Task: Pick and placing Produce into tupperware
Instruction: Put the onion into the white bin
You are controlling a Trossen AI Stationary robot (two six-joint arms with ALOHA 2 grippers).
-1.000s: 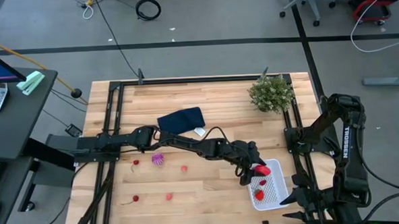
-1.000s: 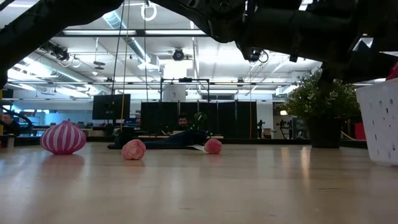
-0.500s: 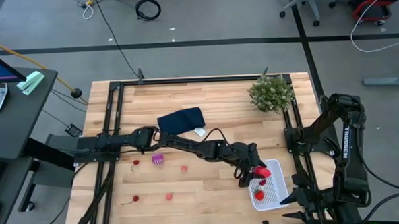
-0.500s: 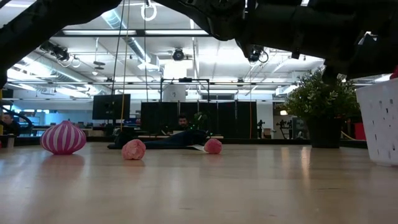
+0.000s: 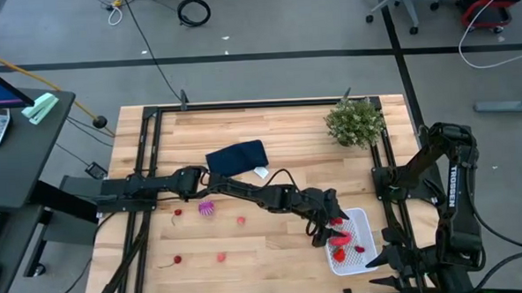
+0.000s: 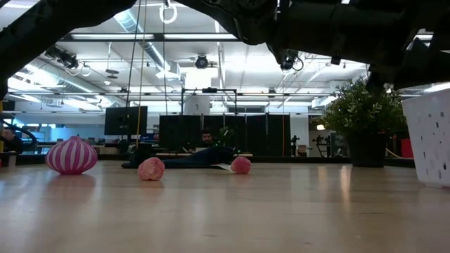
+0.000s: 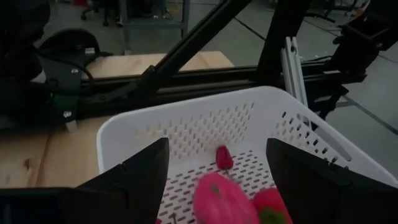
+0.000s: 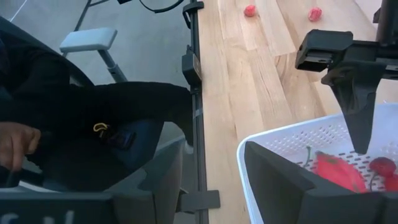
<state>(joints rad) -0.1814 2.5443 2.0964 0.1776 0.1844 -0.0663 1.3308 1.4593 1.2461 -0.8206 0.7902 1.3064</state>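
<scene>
Pink fruit (image 7: pixel 224 200) loose between left gripper's (image 7: pixel 214 180) spread, released fingers (image 7: pixel 140 177), over tupperware (image 7: pixel 186 121).

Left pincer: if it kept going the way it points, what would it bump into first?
Probably the pink toy fruit lying just ahead between its open fingers, inside the white container. The left pincer aims down into it, though depth is hard to judge.

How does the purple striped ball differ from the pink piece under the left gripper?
The purple striped ball lies on the bare table, far from the tupperware; the pink piece is inside it, below the open left gripper. The ball is striped, the pink piece plain. Both are rounded toy produce.
</scene>
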